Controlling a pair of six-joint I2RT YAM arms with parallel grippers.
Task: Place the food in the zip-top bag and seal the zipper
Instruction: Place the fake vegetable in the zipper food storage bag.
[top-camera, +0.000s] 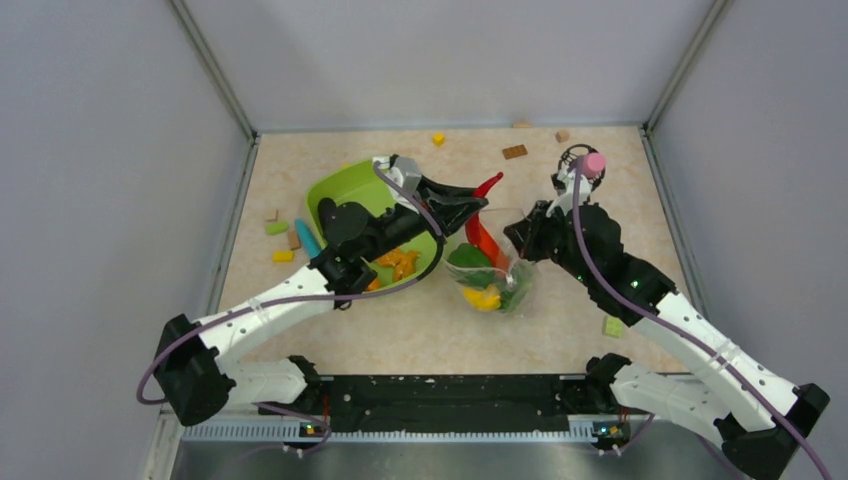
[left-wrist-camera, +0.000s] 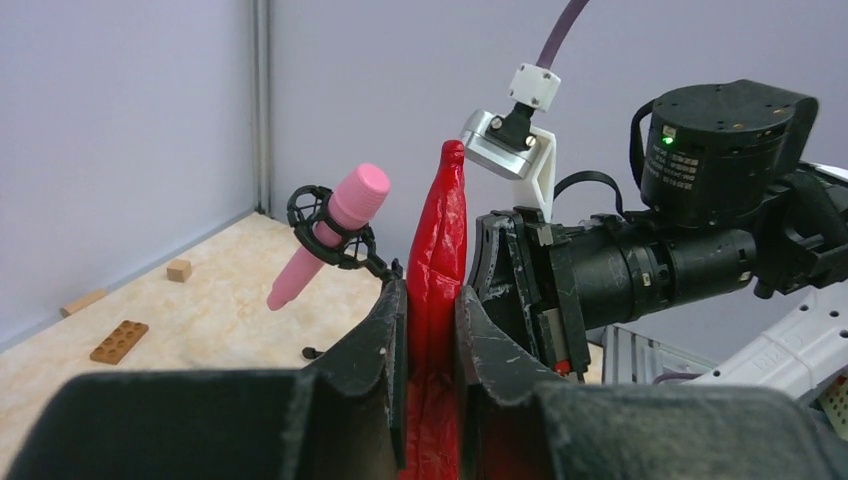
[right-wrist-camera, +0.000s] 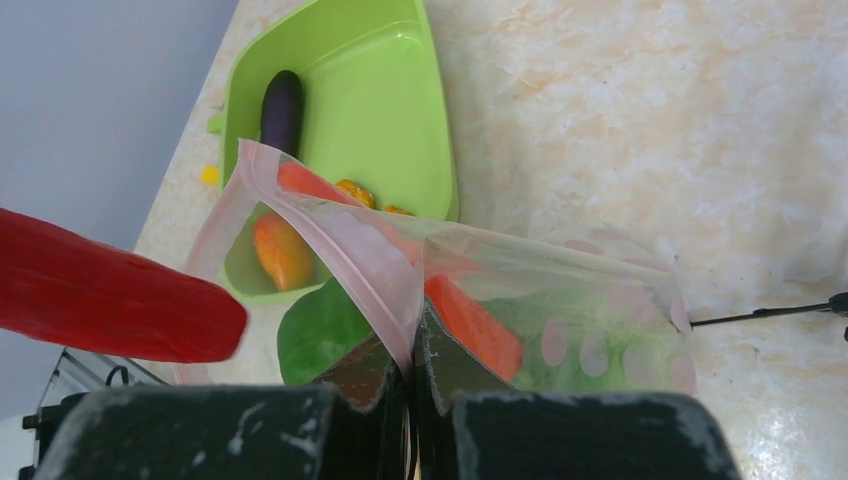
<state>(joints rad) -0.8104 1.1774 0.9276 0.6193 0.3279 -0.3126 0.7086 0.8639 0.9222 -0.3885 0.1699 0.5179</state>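
Note:
My left gripper (top-camera: 468, 203) is shut on the red chilli (top-camera: 488, 185) and holds it in the air just above the open mouth of the clear zip-top bag (top-camera: 492, 278). In the left wrist view the chilli (left-wrist-camera: 437, 240) stands up between the fingers (left-wrist-camera: 385, 330). My right gripper (right-wrist-camera: 412, 345) is shut on the bag's mouth edge at the pinkish zipper (right-wrist-camera: 330, 235) and holds it up. Green pepper (top-camera: 468, 257), yellow lemon (top-camera: 483, 298) and an orange-red piece (right-wrist-camera: 475, 320) lie inside the bag. The purple eggplant (right-wrist-camera: 281, 100) lies in the tray.
The lime-green tray (top-camera: 335, 190) sits left of the bag under my left arm, with orange pieces (top-camera: 398, 264) in it. Loose blocks lie around: brown (top-camera: 514, 151), yellow (top-camera: 438, 139), green (top-camera: 612, 326), and several left of the tray (top-camera: 283, 240). Walls enclose the table.

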